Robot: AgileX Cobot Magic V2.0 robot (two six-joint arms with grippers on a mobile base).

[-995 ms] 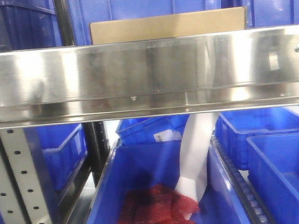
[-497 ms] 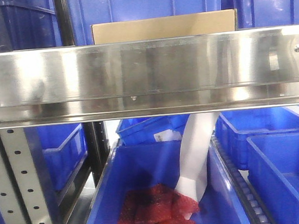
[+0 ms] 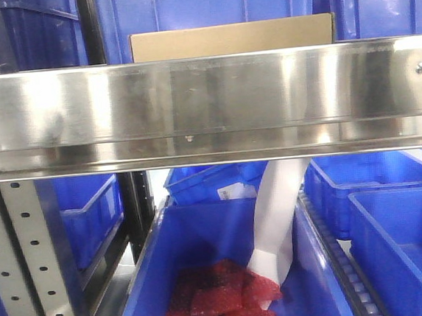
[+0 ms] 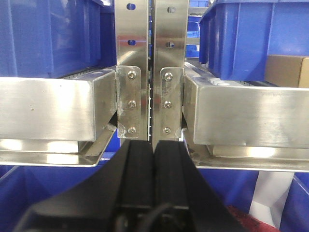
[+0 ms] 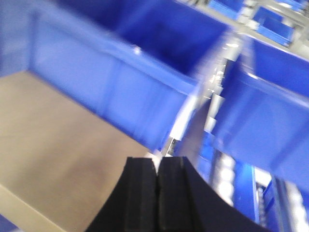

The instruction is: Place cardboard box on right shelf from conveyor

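Cardboard box [image 3: 231, 38] sits on the right shelf [image 3: 205, 95], behind its front rail, stiff and probably light, best held by its long sides. Left hand [image 4: 152, 159] is closed, empty, facing the shelf upright. Right hand [image 5: 157, 179] is closed, empty, above the box.

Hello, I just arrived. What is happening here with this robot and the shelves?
A two-arm robot is working at a steel rack among blue bins. The cardboard box sits on the right shelf, behind its shiny front rail, and nothing is gripping it. The left pincer is shut and empty, facing the rack's upright. The right pincer is also shut and empty, just above the box's top face; that view is blurred. A roller conveyor is in view between the bins.
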